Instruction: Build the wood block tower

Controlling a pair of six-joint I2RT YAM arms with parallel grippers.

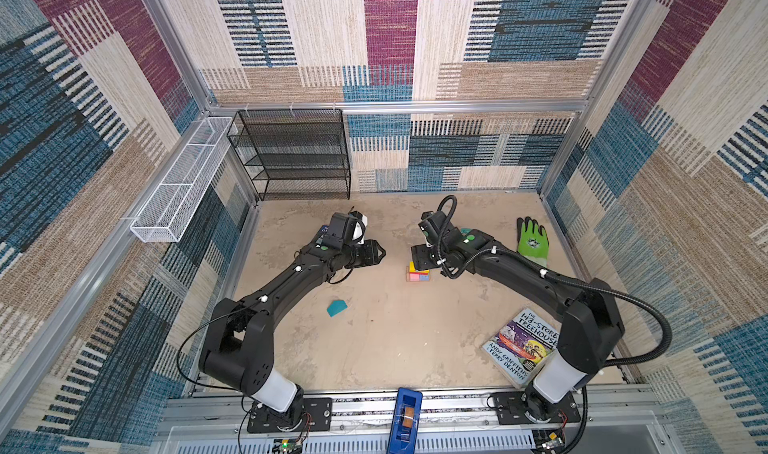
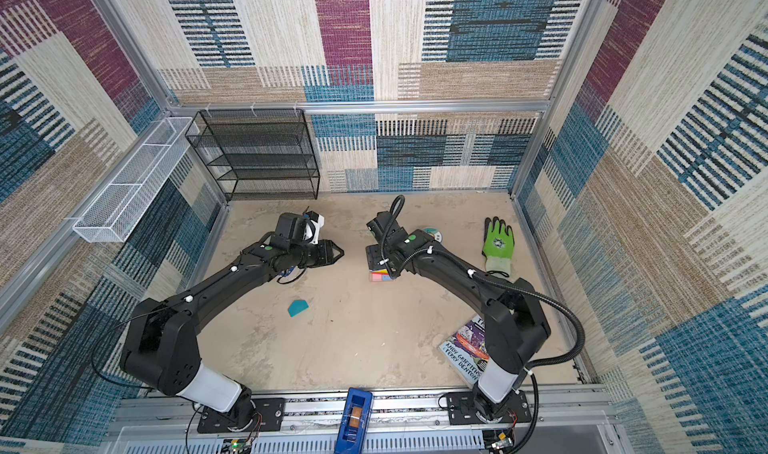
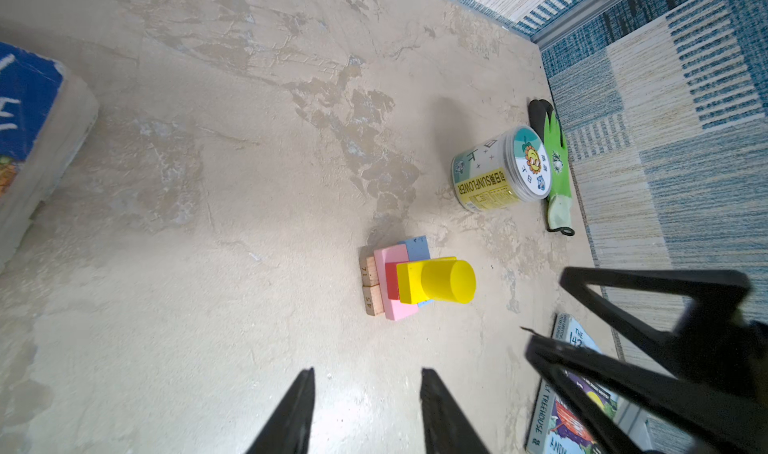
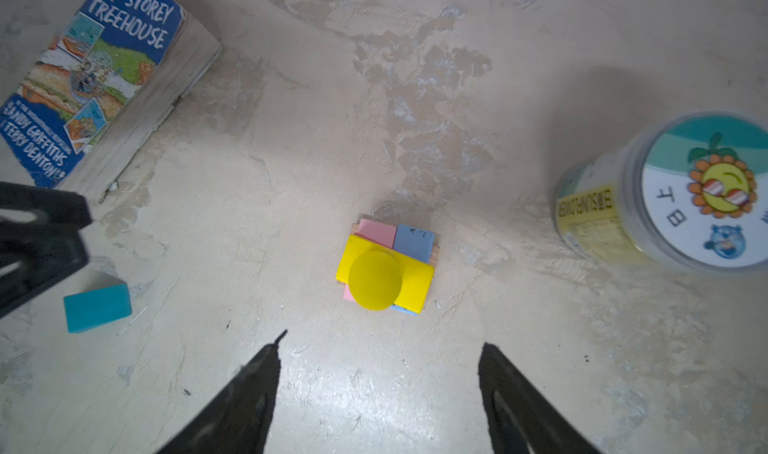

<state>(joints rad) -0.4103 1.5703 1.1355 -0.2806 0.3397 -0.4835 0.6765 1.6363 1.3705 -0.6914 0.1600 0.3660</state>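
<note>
Basket [image 1: 183, 182]: white wire, up on the left wall.
Rack [image 1: 291, 153]: black mesh, at the back on the left.
Left claw [image 3: 368, 373]: a narrow gap between its 2 fingers, with nothing in it. It points across at the tower and is well apart from it.
Blue book [image 4: 91, 78]: lies flat under the left arm.
Teal piece [image 1: 336, 307]: lies by itself on the table [image 1: 395, 348], left of the tower and nearer the arm bases. It is not on the tower yet.
Tower [image 1: 417, 274]: stands in the middle of the table, between the 2 claws.
Wood blocks [image 3: 371, 286]: 2 plain ones, side by side at the bottom.
Pink block [image 4: 377, 232]: on the wood blocks.
Blue block [image 4: 413, 242]: beside the pink one, touching it.
Red block [image 3: 391, 279]: on the pink and blue.
Yellow block [image 4: 417, 281]: on the red one.
Cylinder [image 4: 375, 279]: yellow, upright on the very top.
Right claw [image 4: 384, 340]: fingers wide apart, holding nothing. It hangs over the tower and does not touch it.
Jar [image 3: 498, 173]: stands near the tower, on its right.
Glove [image 1: 532, 238]: green, flat, just right of the jar.
Book [image 1: 519, 344]: front right, partly under the right arm.
</note>
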